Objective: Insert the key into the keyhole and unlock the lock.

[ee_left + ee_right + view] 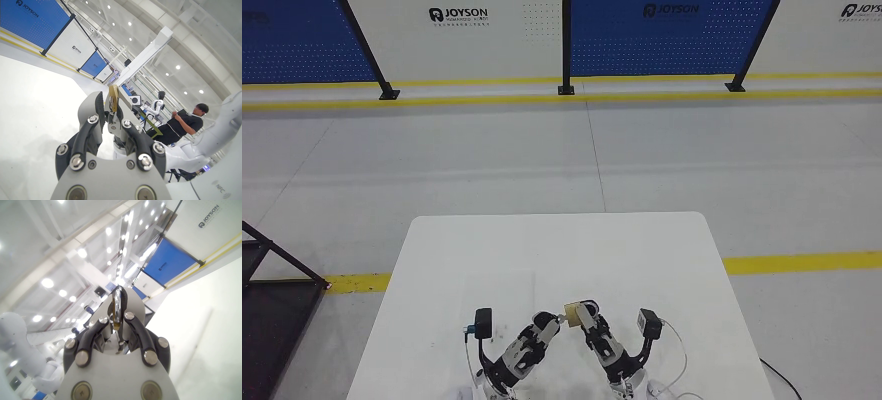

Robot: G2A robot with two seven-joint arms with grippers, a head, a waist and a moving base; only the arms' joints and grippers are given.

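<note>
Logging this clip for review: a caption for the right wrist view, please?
Right gripper shut on a brass padlock, shackle toward the camera, over the white table.

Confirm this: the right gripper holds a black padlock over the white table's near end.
Not black: the padlock has a brass body and silver shackle, as the right wrist view shows. The right gripper does hold it over the white table, at its near end.

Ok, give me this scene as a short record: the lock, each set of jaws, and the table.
lock: brass with a silver shackle, held up above the table's near end
right jaws: shut on lock, shackle toward the right wrist camera
left jaws: close to the lock, opposite the right jaws
table: white
</note>
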